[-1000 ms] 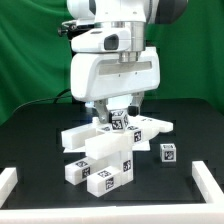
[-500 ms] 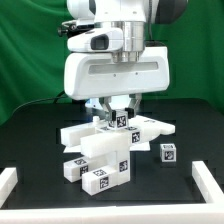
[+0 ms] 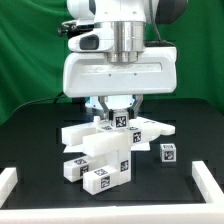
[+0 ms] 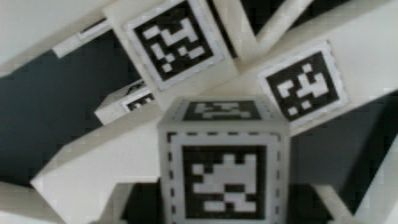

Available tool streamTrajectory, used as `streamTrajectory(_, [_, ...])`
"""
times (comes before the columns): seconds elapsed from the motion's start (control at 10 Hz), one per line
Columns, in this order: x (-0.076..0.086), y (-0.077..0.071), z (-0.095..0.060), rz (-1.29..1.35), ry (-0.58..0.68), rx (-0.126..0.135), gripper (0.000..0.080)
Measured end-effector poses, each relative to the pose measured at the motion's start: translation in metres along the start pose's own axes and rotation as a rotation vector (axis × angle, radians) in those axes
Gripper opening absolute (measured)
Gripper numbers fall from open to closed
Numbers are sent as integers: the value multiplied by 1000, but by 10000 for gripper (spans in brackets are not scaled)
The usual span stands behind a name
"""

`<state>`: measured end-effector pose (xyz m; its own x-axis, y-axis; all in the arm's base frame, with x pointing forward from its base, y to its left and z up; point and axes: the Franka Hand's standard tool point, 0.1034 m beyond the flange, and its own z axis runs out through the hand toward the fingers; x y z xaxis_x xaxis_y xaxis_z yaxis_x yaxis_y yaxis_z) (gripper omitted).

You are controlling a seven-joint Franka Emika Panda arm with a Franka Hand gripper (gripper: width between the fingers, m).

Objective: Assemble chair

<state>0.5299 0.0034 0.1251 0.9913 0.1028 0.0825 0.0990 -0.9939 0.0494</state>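
Because the gripper (image 3: 119,112) hangs straight down over the chair with its jaws drawn in on either side of the small tagged block (image 3: 121,122), I judge it to be clamped on that block, and the fingertips show on both sides of it. The wrist view has the same block filling the centre, with other tagged faces close behind it. The block sits at the top of the chair's other parts (image 3: 103,150), white slabs and notched blocks joined together mid-way across the black table (image 3: 40,145). A separate tagged cube (image 3: 168,153) lies apart toward the exterior view's right. The danger is in the turning, as the block is screwed on. A slab resting against the held block could be dragged along and the chair could shift. An off-centre hold could also let the block twist or slip free.
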Motion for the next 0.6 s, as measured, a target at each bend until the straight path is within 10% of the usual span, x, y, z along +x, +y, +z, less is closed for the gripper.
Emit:
streamTrajectory(0.5, [2, 0, 0, 597, 8, 26, 282])
streamTrajectory(0.6, [2, -1, 0, 609, 7, 29, 393])
